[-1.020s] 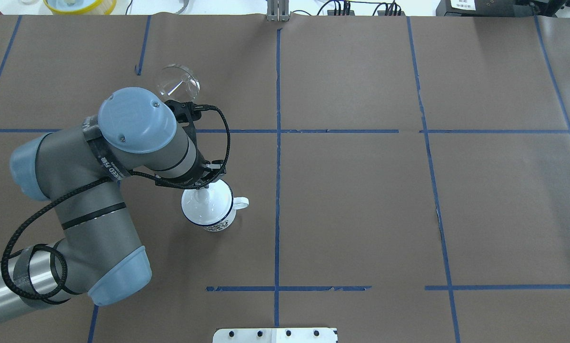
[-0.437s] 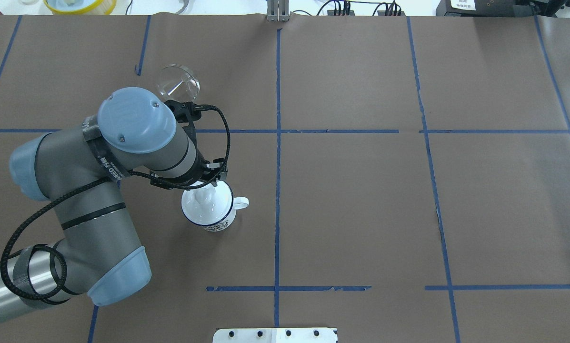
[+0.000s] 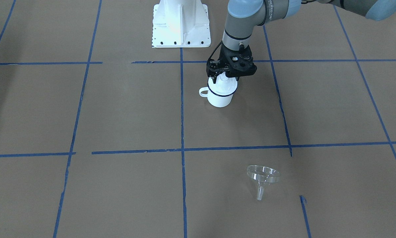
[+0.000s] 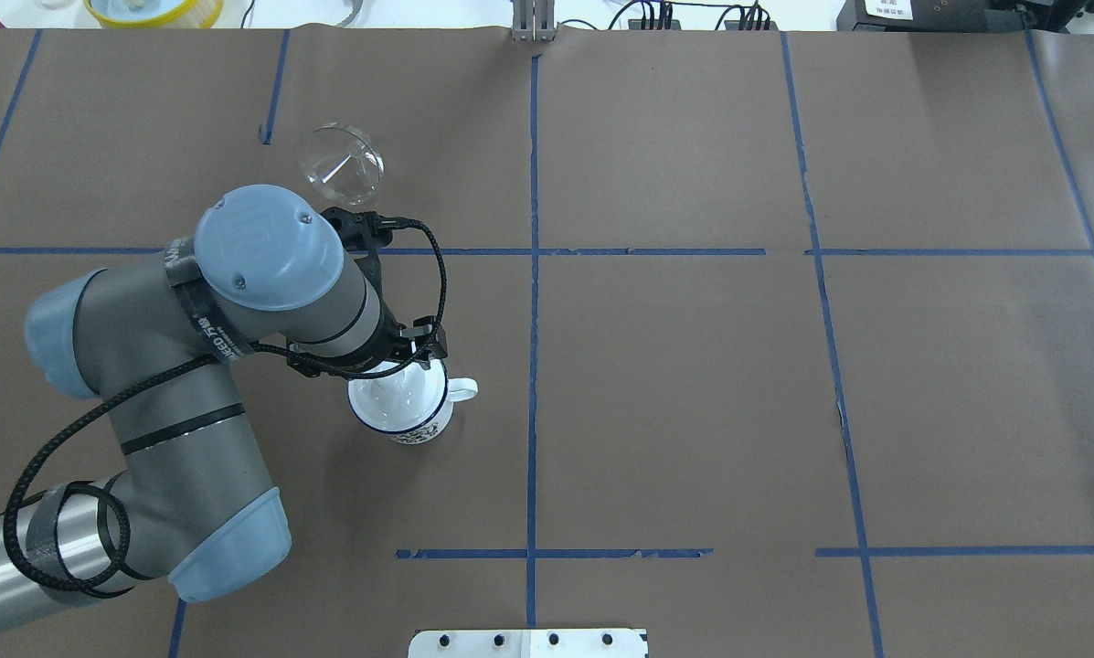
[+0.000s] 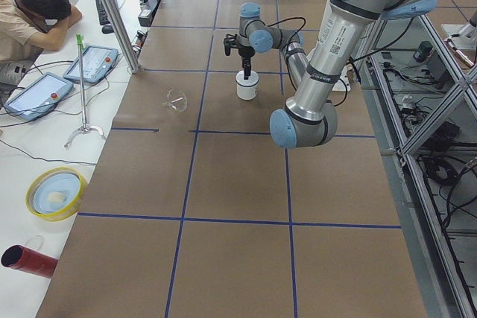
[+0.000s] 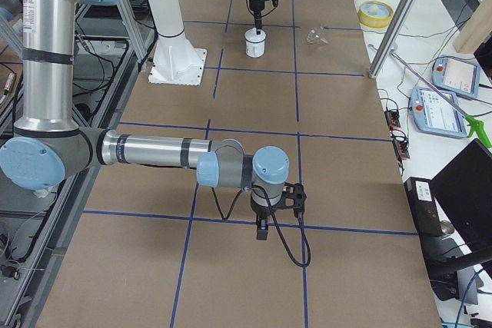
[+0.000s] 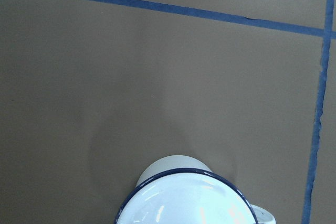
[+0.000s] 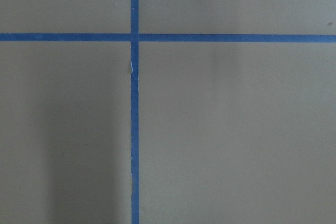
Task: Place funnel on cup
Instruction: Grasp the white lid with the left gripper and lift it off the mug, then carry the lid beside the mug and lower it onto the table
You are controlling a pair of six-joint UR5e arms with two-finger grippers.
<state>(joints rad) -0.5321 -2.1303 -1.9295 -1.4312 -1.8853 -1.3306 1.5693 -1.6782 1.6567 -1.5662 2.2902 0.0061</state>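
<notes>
The clear funnel (image 3: 263, 177) lies tilted on its rim and spout on the brown paper, also seen in the overhead view (image 4: 343, 164), well apart from the cup. The cup (image 3: 221, 97), a white enamel mug with a dark blue rim (image 4: 400, 407), stands upright with its handle toward the table's centre line. A white domed lid (image 3: 225, 84) sits in its mouth. My left gripper (image 3: 221, 76) stands straight over the mug, open around the lid's knob. My right gripper (image 6: 264, 230) hangs low over bare paper far from both; it is open.
The white robot base plate (image 3: 181, 29) is at the near edge. A yellow-rimmed bowl (image 5: 56, 193) and a red cylinder (image 5: 26, 258) lie off the table's far side, beside a metal post (image 5: 112, 13). An operator (image 5: 33, 13) sits there with teach pendants (image 5: 93, 62).
My left wrist has shifted slightly toward the robot and right over the mug. The white lid under it has not moved in the mug's mouth. The funnel has not moved.
</notes>
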